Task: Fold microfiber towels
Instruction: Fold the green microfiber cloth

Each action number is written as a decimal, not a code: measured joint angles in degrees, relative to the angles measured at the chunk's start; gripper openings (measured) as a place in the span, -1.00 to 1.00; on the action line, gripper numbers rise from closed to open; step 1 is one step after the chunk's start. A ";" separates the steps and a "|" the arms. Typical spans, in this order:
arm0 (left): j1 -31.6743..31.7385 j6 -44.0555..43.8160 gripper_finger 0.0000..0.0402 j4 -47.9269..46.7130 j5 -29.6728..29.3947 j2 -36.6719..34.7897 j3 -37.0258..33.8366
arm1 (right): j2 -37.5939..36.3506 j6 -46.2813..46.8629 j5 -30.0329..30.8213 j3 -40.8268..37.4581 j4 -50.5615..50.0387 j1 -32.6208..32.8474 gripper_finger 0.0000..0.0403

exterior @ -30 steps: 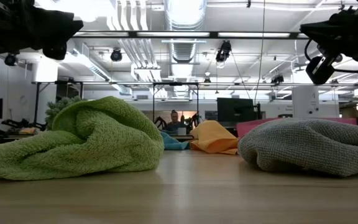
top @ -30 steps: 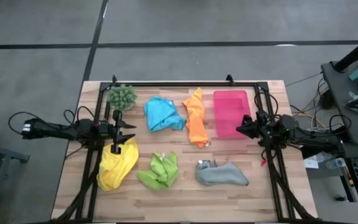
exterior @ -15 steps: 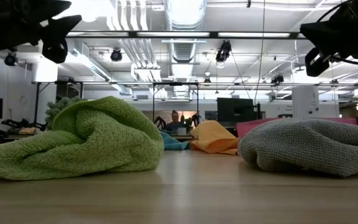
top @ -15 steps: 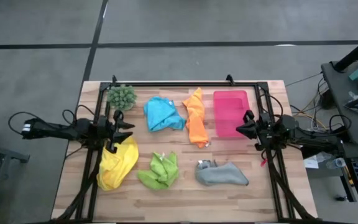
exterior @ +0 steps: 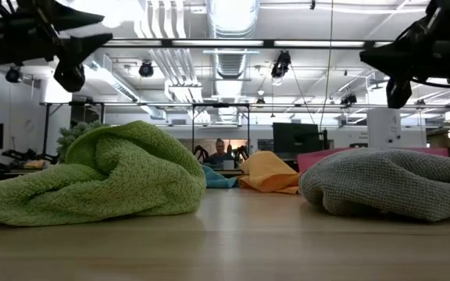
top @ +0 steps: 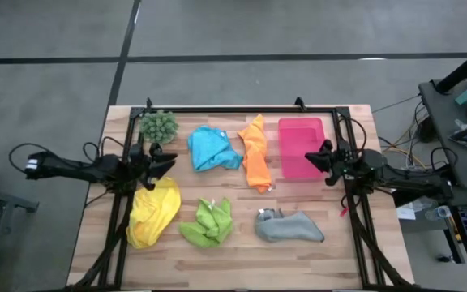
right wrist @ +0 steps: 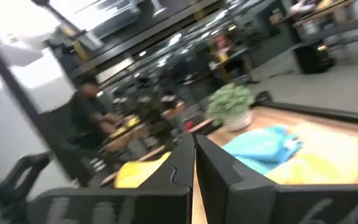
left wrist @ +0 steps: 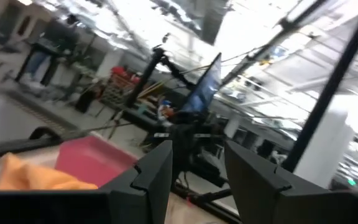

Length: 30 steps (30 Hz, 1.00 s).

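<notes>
Five crumpled, unfolded microfiber towels across the wooden table

We are in a large open robotics lab or workshop. Above us run exposed ducts and rows of strip lights under a bare industrial ceiling. Behind the wooden table we see monitors, workbenches and 1 person seated far off. The floor is plain grey concrete, with cables trailing beside a neighbouring desk.
</notes>
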 joint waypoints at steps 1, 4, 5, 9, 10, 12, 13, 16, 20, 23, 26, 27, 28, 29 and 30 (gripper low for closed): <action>0.00 -0.08 -0.34 0.44 -0.60 0.58 0.00 | 0.65 -0.54 -0.02 0.00 1.24 0.01 -0.96; 0.02 0.17 -0.34 3.69 -0.66 2.35 0.01 | 2.86 -2.58 -0.01 0.00 6.40 0.01 -0.96; 0.03 0.26 -0.34 4.88 -0.70 2.97 0.20 | 3.65 -3.74 -0.01 0.00 8.02 0.01 -0.96; 0.04 0.40 -0.34 5.62 -0.82 5.71 2.44 | 7.04 -8.93 0.30 0.00 14.20 0.01 -0.96; 0.04 0.42 -0.34 5.73 -0.83 6.58 3.08 | 7.84 -9.59 0.67 0.00 15.23 0.01 -0.96; 0.04 0.42 -0.34 6.15 -1.98 8.80 4.34 | 9.38 -10.58 2.18 0.04 17.46 0.01 -0.96; 0.04 0.44 -0.34 6.96 -2.67 10.02 4.96 | 10.12 -10.82 2.98 0.23 17.68 0.01 -0.96; 0.07 1.37 -0.34 7.59 -4.27 14.70 7.22 | 12.72 -12.71 3.53 2.03 17.23 0.01 -0.96; 0.07 1.89 -0.34 8.77 -4.69 21.11 10.87 | 16.37 -16.59 3.53 5.24 17.21 0.01 -0.96; 0.07 1.84 -0.34 8.76 -4.69 26.04 13.49 | 19.04 -19.22 3.51 7.48 17.07 0.01 -0.96; 0.07 1.76 -0.34 7.90 -4.62 31.18 15.62 | 21.99 -21.66 3.44 9.47 17.09 0.01 -0.96; 0.07 1.52 -0.34 8.07 -4.36 32.69 16.52 | 22.89 -22.42 3.33 10.04 17.03 0.01 -0.96; 0.07 1.38 -0.34 8.64 -3.62 34.05 17.35 | 23.77 -22.96 3.01 10.62 17.05 0.01 -0.96; 0.07 1.37 -0.34 8.75 -2.89 35.37 18.10 | 24.71 -23.49 2.95 11.22 17.03 0.02 -0.96; 0.07 1.36 -0.34 8.66 -1.78 36.68 18.73 | 25.63 -23.69 2.92 11.83 16.96 0.04 -0.96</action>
